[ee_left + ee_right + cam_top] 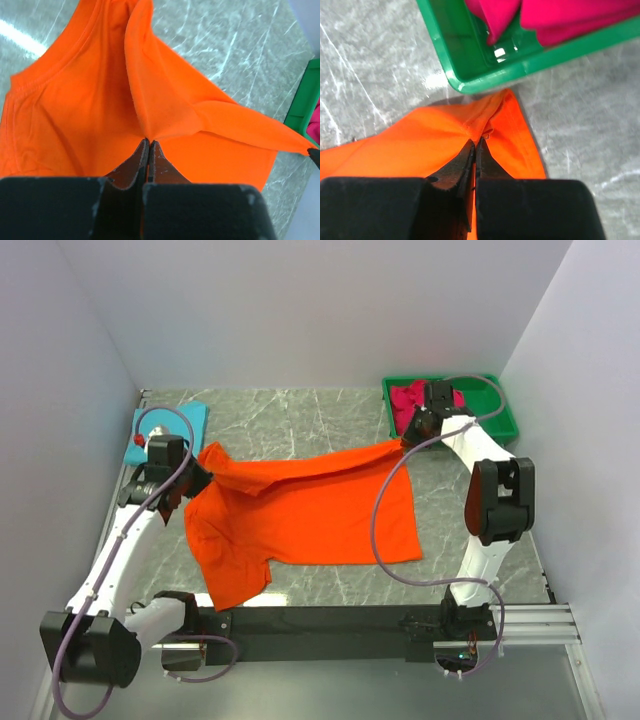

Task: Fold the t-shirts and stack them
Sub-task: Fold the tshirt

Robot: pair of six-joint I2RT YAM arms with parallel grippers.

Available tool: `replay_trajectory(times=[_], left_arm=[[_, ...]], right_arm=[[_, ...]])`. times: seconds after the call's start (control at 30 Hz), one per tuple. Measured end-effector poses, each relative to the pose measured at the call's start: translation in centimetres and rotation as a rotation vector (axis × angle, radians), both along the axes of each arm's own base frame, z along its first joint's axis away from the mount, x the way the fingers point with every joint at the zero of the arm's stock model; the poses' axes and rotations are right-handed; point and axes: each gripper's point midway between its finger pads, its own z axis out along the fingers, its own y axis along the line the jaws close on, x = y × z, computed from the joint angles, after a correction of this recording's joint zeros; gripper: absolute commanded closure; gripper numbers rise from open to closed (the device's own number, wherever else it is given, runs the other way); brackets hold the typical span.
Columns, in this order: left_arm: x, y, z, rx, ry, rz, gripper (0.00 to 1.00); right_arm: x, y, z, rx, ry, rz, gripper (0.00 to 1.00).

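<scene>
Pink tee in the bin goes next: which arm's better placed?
Likely right. The right claw pinches the orange t-shirt right beside the green bin holding the pink t-shirt; the left claw grips it opposite, by the turquoise t-shirt.

A green plastic bin sits at the far right corner of the grey, white-veined tabletop, close to the right wall, while plain white walls enclose the surface on three sides and a black bar runs along its near edge.
</scene>
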Motion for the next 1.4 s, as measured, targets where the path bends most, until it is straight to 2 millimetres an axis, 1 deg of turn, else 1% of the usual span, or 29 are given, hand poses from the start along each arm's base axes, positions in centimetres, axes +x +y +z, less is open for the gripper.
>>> replay_trajectory(times=[0.23, 0.33, 0.43, 0.53, 0.63, 0.7, 0.73, 0.77, 0.8, 0.83, 0.87, 0.9, 0.93, 0.97, 1.0, 1.03, 1.13, 1.2, 1.3, 1.33, 1.4], left_arm=[[-1.3, 0.1, -1.9, -0.032, 0.028, 0.036, 0.99], [-1.2, 0.2, -2.0, -0.037, 0.026, 0.051, 0.99], [-1.1, 0.3, -2.1, -0.041, 0.018, 0.059, 0.99], [-1.3, 0.4, -2.8, -0.047, 0.024, 0.072, 0.99], [-1.8, 0.5, -4.0, -0.050, 0.041, 0.082, 0.99], [-2.2, 0.5, -5.0, -0.054, 0.059, 0.088, 0.97], [-2.4, 0.5, -5.5, -0.056, 0.068, 0.091, 0.92], [-2.6, 0.5, -6.1, -0.057, 0.081, 0.095, 0.87], [-2.8, 0.5, -6.5, -0.059, 0.091, 0.099, 0.80], [-3.0, 0.6, -6.8, -0.058, 0.097, 0.101, 0.65], [-3.1, 0.7, -7.0, -0.052, 0.101, 0.105, 0.59], [-3.1, 0.9, -7.0, -0.050, 0.100, 0.112, 0.54], [-3.1, 1.0, -6.9, -0.046, 0.094, 0.117, 0.43], [-2.9, 1.3, -6.8, -0.038, 0.084, 0.123, 0.38], [-2.8, 1.6, -6.6, -0.033, 0.076, 0.131, 0.35], [-2.7, 2.0, -6.5, -0.027, 0.070, 0.140, 0.28], [-2.0, 3.6, -6.4, -0.006, 0.060, 0.170, 0.18], [-1.2, 4.5, -6.5, 0.015, 0.058, 0.176, 0.17], [0.6, 5.3, -6.8, 0.053, 0.064, 0.152, 0.20], [1.6, 5.4, -7.0, 0.066, 0.067, 0.136, 0.24], [3.1, 5.7, -7.4, 0.086, 0.073, 0.112, 0.26]], right_arm=[[-2.0, -0.4, -0.2, -0.003, 0.027, -0.037, 1.00], [-3.3, -0.5, -0.6, 0.006, 0.046, -0.050, 1.00], [-4.6, -0.4, -1.6, 0.017, 0.076, -0.062, 1.00], [-5.9, -0.3, -3.2, 0.027, 0.117, -0.069, 1.00], [-7.6, -0.3, -5.0, 0.033, 0.168, -0.076, 1.00], [-8.2, -0.3, -5.5, 0.037, 0.187, -0.081, 1.00], [-8.2, -0.2, -5.7, 0.039, 0.190, -0.082, 1.00], [-8.2, -0.2, -5.7, 0.042, 0.188, -0.083, 0.90], [-8.0, -0.2, -5.7, 0.046, 0.185, -0.088, 0.83], [-7.9, -0.1, -5.8, 0.047, 0.181, -0.088, 0.77], [-7.8, -0.1, -5.8, 0.048, 0.178, -0.089, 0.66], [-7.8, -0.1, -5.9, 0.049, 0.177, -0.091, 0.62], [-7.9, -0.2, -6.0, 0.045, 0.177, -0.086, 0.59], [-7.9, -0.2, -6.1, 0.043, 0.177, -0.085, 0.54], [-8.0, -0.3, -6.1, 0.039, 0.178, -0.085, 0.53], [-8.0, -0.3, -6.2, 0.035, 0.177, -0.082, 0.52], [-7.9, -0.4, -6.2, 0.028, 0.171, -0.079, 0.52], [-7.7, -0.4, -6.1, 0.028, 0.161, -0.077, 0.50], [-7.4, -0.4, -5.9, 0.031, 0.137, -0.076, 0.49], [-7.3, -0.4, -5.8, 0.031, 0.127, -0.073, 0.48], [-7.2, -0.3, -5.4, 0.036, 0.107, -0.066, 0.48]])
